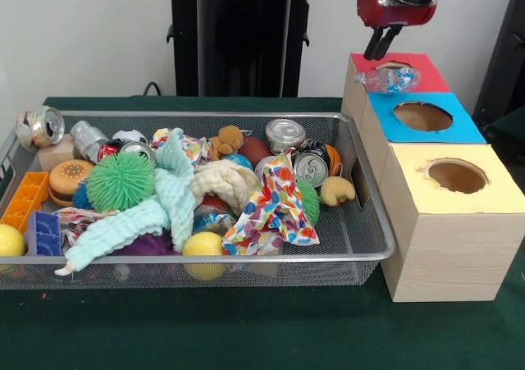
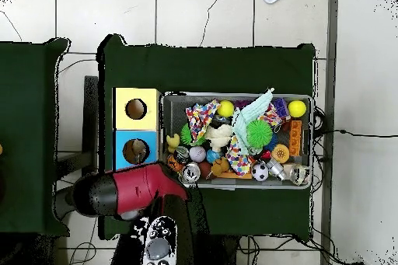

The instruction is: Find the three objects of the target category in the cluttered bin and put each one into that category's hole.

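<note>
Front view: gripper (image 1: 381,48) hangs over the red-topped box (image 1: 422,73) at the far end of the box row, fingers close together, tips just above a crumpled clear plastic bottle (image 1: 390,79). The bottle sits on the red hole, lying across the top, not gripped. Whether the tips touch it, cannot tell. Next in the row is the blue-topped box (image 1: 455,128), hole open; then the yellow-topped box (image 1: 492,191), hole open, nearest the camera. All three boxes touch each other and stand just beside the wire bin (image 1: 373,222) on its right side. The bin is packed: green spiky ball (image 1: 120,181), mint cloth (image 1: 139,218), patterned cloth (image 1: 275,206), cans (image 1: 285,132), yellow ball (image 1: 203,244), orange block (image 1: 25,198). One can (image 1: 43,126) sits up on the far-left rim. Open green table in front of the bin and boxes.

Overhead view: red arm (image 2: 128,192) covers the red box and the gripper; finger state not readable here. Yellow box (image 2: 136,109) and blue box (image 2: 135,151) show at the bin's (image 2: 233,184) left side, holes clear. Bin contents fill it wall to wall, little free room inside. Green cloth margin runs round the bin, with very little at the picture's right.
</note>
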### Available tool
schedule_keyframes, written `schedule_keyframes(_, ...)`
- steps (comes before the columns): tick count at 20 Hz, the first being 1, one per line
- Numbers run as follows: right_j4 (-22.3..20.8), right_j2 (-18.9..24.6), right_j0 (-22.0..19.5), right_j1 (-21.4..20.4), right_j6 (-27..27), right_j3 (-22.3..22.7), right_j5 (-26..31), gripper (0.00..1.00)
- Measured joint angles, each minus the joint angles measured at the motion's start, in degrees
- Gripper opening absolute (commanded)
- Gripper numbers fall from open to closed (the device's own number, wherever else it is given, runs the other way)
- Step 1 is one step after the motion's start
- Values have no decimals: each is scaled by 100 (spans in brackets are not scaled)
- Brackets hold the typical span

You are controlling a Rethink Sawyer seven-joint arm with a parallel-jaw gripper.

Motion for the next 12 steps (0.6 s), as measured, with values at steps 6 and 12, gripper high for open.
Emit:
schedule_keyframes(6, -2, 0, -37, 228, 0, -230, -86, 0)
schedule_keyframes(12, 3, -16, -40, 472, 0, -432, -124, 0)
